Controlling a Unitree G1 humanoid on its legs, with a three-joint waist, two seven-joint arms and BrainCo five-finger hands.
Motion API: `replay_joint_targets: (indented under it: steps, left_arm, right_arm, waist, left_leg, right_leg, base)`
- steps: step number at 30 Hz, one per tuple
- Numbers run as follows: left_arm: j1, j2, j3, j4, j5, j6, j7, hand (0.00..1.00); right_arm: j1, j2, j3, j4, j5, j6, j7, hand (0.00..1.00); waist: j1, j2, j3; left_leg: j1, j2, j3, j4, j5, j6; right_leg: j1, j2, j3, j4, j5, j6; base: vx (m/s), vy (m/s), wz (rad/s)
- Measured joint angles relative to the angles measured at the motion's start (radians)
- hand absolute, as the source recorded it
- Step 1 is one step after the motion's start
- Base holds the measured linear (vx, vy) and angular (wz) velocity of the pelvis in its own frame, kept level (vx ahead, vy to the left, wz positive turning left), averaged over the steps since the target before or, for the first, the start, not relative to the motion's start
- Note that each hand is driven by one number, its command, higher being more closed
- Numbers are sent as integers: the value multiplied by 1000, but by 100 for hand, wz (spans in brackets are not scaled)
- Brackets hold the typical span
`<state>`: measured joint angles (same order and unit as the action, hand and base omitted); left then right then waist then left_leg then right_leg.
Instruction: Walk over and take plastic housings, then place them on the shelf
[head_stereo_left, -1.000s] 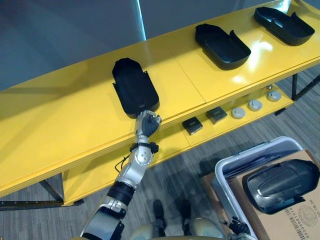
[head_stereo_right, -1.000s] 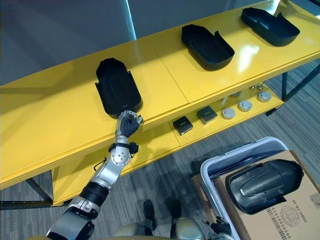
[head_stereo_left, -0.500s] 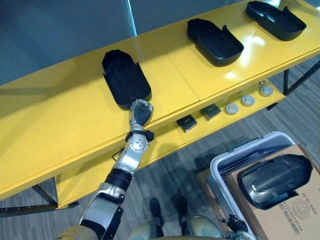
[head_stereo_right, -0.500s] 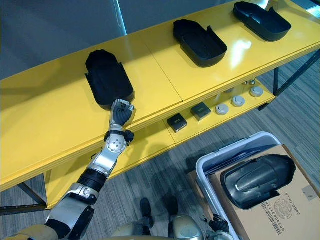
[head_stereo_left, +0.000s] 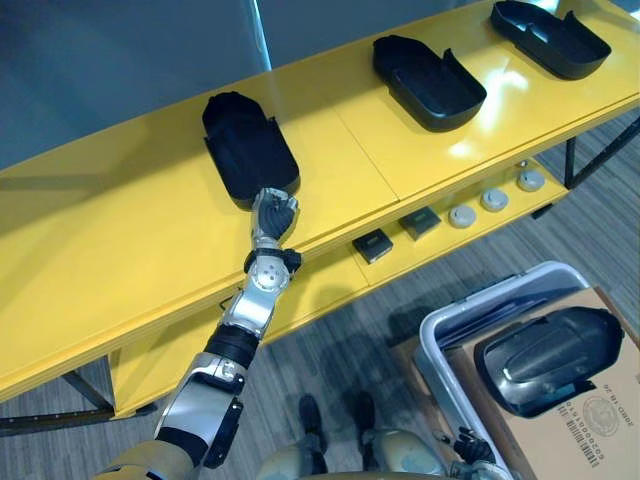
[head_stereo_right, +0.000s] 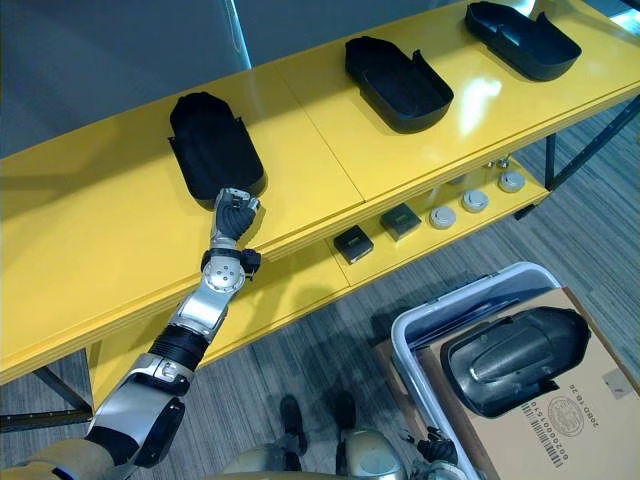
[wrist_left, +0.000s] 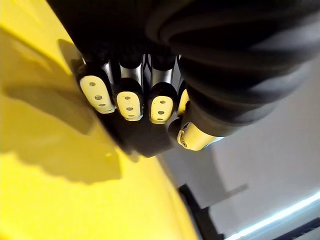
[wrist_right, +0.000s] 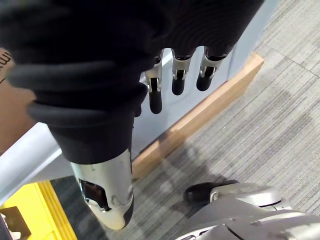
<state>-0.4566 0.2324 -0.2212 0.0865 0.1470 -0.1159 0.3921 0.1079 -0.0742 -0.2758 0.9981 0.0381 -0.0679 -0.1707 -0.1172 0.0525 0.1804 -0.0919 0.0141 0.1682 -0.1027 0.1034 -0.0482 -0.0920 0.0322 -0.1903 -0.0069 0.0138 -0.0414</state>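
Three black plastic housings lie on the yellow shelf top (head_stereo_left: 120, 250): one at the left (head_stereo_left: 248, 150), one in the middle (head_stereo_left: 428, 82), one at the far right (head_stereo_left: 550, 38). My left hand (head_stereo_left: 272, 215) is on the shelf top just past its front edge, fingers curled into a fist. Its knuckles (wrist_left: 127, 102) rest against the near end of the left housing and grip nothing. A fourth housing (head_stereo_left: 555, 358) lies on a cardboard box (head_stereo_left: 600, 440) at the lower right. My right hand (wrist_right: 179, 75) hangs with straight fingers beside the grey bin.
The grey bin (head_stereo_left: 450, 330) holding the cardboard box stands on the carpet at the lower right. The lower shelf carries two small black boxes (head_stereo_left: 372, 245) and several round discs (head_stereo_left: 462, 215). A grey wall rises behind the shelf.
The camera has shifted. My left hand has moved from the shelf's front edge onto the top, staying against the left housing's near end, which now lies slightly farther in.
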Motion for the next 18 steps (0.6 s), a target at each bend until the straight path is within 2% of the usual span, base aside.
replay_joint_targets:
  steps: [3,6,8,13,16,18]
  left_arm:
    - [93,13,63,-182,-25,-48,-2,100]
    - [210,13,253,-317,-41,-90,14,100]
    - [288,5,427,-358,-75,-121,58,100]
    - [473,-60,674,-335,-120,-128,140,100]
    - [592,-79,708,-227,-136,-105,137,100]
    - [651,-97,706,-113,-135,-81,128,100]
  right_arm:
    - [8,-5,1,1,-1,7,1,0]
    - [12,-9,2,10,-3,9,3,0]
    - [17,-12,3,20,-10,10,6,0]
    - [22,-10,4,40,-10,12,20,0]
    - [8,-7,5,37,-10,12,19,0]
    - [-7,-7,7,31,-10,12,19,0]
  waist:
    - [25,2,-1]
    - [42,1,-1]
    - [62,-2,-15]
    - [107,-26,-50]
    - [140,-35,-61]
    - [140,-35,-75]
  left_leg:
    - [4,0,-3,0,0,0]
    - [22,-1,-19,1,0,0]
    - [25,-2,-39,0,0,0]
    - [29,-3,-77,0,0,0]
    - [35,-4,-89,0,2,3]
    - [35,-6,-92,0,4,5]
  right_leg:
    - [4,1,-2,0,-1,0]
    - [27,1,-22,-1,-3,-2]
    - [37,0,-39,1,-11,-6]
    - [55,0,-72,3,-22,-13]
    - [67,0,-88,2,-23,-11]
    - [70,-1,-92,3,-31,1]
  base:
    - [6,25,4]
    - [19,30,16]
    - [15,30,27]
    - [18,19,24]
    - [-1,26,17]
    - [-19,41,9]
